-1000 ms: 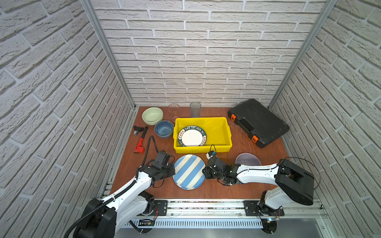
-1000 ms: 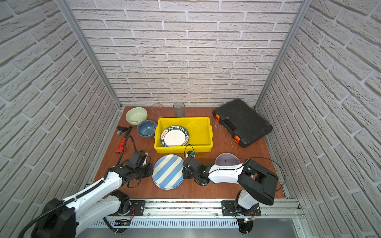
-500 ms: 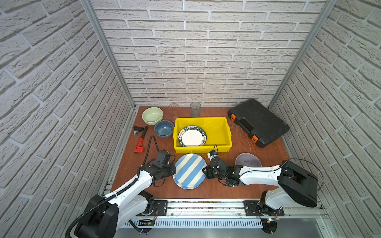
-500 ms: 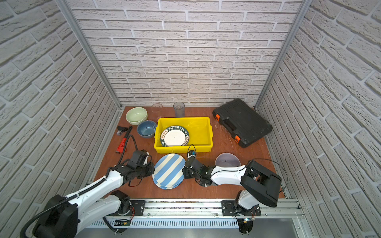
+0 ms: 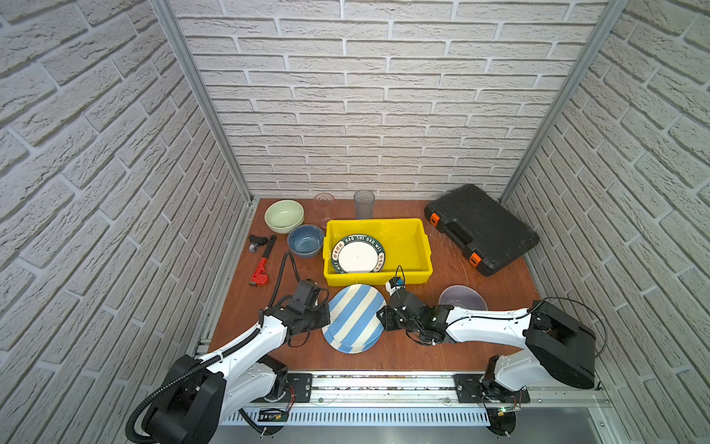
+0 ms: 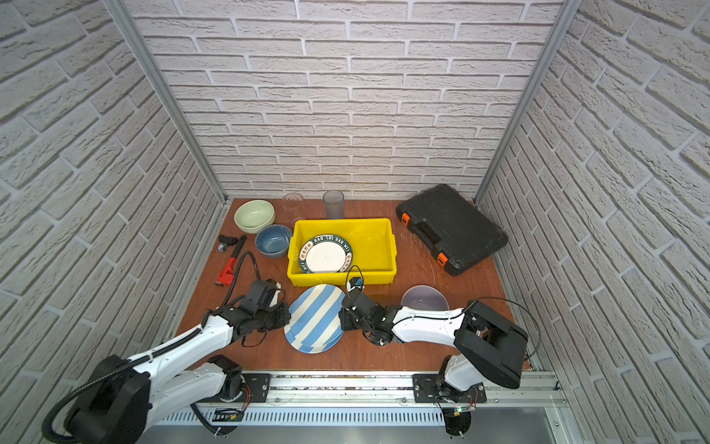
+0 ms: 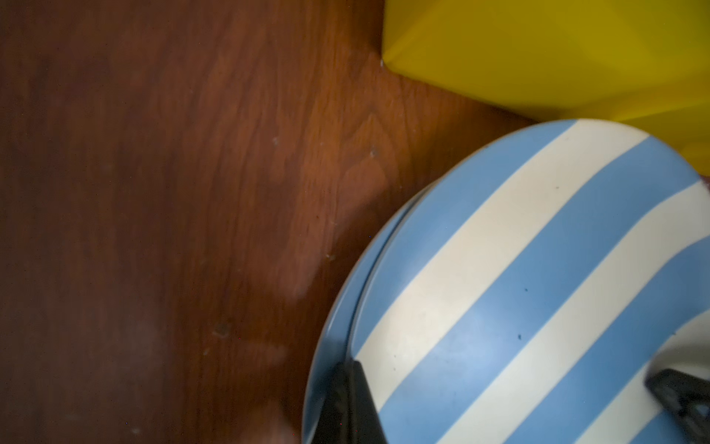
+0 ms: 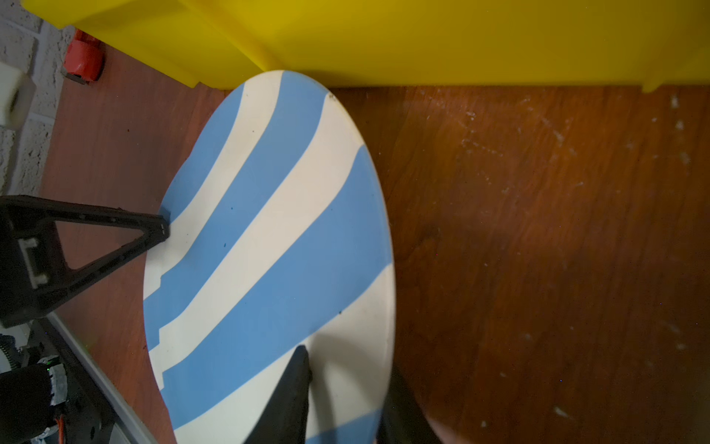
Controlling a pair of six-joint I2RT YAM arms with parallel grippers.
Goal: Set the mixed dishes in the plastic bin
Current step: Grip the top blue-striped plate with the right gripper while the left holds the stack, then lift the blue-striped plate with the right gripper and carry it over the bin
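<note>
Just near of the yellow plastic bin (image 5: 345, 277), the blue-white striped plate (image 5: 353, 317) lies on the table (image 5: 384, 357) with a second rim (image 7: 328, 338) peeking out beneath it. The lift is best done slowly, raising it just clear of the bin's near wall, then easing it far to land beside the lettered plate (image 5: 358, 253) inside. At the plate's right rim the right gripper (image 5: 381, 313) is nearly closed and seemingly pinches it, one finger above and one below, while the fully closed, empty left gripper (image 5: 325, 312) touches the left rim as a brace.
</note>
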